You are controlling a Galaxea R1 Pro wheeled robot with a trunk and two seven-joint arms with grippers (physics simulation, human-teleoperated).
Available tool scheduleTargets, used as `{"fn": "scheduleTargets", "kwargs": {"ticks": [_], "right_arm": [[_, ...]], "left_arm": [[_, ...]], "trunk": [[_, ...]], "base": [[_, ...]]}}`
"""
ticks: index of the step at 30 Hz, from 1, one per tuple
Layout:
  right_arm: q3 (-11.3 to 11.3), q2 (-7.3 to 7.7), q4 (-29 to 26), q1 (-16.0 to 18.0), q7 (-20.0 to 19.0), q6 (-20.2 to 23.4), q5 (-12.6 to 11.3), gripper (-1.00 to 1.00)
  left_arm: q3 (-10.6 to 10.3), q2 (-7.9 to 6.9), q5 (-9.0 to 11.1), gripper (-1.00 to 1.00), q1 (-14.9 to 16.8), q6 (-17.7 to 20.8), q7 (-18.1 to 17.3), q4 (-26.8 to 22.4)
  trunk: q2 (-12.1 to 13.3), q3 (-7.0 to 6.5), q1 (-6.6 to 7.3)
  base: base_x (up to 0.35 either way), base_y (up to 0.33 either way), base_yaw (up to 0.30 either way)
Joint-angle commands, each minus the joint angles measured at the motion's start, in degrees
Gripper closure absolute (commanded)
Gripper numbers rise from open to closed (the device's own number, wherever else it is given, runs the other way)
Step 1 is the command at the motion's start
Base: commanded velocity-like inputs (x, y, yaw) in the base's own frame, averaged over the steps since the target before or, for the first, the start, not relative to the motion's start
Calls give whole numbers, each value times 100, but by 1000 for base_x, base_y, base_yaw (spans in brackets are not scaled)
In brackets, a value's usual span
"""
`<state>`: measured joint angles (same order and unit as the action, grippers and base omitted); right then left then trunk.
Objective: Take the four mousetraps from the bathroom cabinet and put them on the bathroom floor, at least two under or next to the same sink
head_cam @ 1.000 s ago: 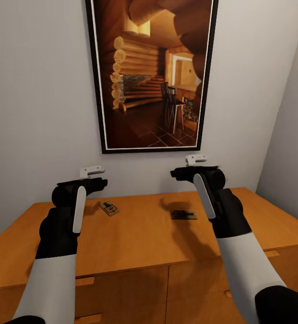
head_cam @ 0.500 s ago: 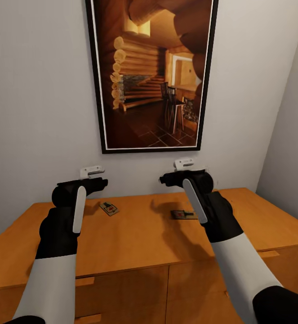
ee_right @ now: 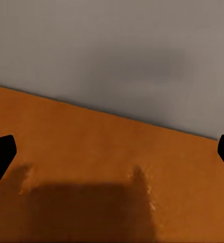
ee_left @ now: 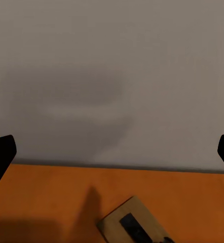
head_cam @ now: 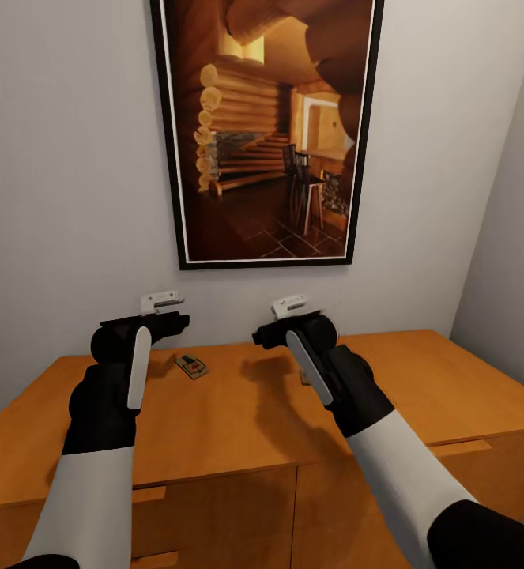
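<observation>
Now both my arms reach over the cabinet (head_cam: 238, 419). My left jaws (ee_left: 112, 152) stand wide above a mousetrap (head_cam: 191, 366) lying flat on its top near the wall. My right jaws (ee_right: 112, 152) are wide too, holding nothing, over bare wood.

I have the cabinet (head_cam: 246, 419) straight ahead of me, backed against the wall (head_cam: 64, 158), with a framed picture (head_cam: 265, 130) hanging above it. One mousetrap (head_cam: 191, 367) lies on the counter top toward the back, left of centre. My left gripper (head_cam: 175, 320) hangs just above and left of it; my right gripper (head_cam: 263, 336) sits over the counter's middle, to the mousetrap's right.
</observation>
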<state>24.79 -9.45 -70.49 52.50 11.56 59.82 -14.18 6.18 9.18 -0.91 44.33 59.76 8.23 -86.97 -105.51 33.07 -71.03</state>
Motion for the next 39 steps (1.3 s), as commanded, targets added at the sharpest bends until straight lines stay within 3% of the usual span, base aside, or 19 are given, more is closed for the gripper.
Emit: {"fn": "scheduleTargets", "kwargs": {"ticks": [1, 24, 30, 39], "right_arm": [[23, -38, 50, 6, 59, 18, -54, -100], [88, -55, 813, 36, 55, 18, -56, -100], [84, -55, 1054, 134, 56, 18, -56, -100], [72, -55, 1648, 585, 29, 18, -118, -100]], "left_arm": [[6, 3, -8, -100, 5, 24, 3, -5], [15, -56, -45, -100, 5, 24, 13, -29], [11, -141, -51, -100, 5, 24, 18, 3], [-1, -455, -30, -100, 5, 24, 19, 34]], "trunk": [[-3, 7, 0], [-3, 7, 0], [-3, 7, 0], [-3, 7, 0]], "base": [[0, 0, 0], [0, 0, 0], [0, 0, 0], [0, 0, 0]]}}
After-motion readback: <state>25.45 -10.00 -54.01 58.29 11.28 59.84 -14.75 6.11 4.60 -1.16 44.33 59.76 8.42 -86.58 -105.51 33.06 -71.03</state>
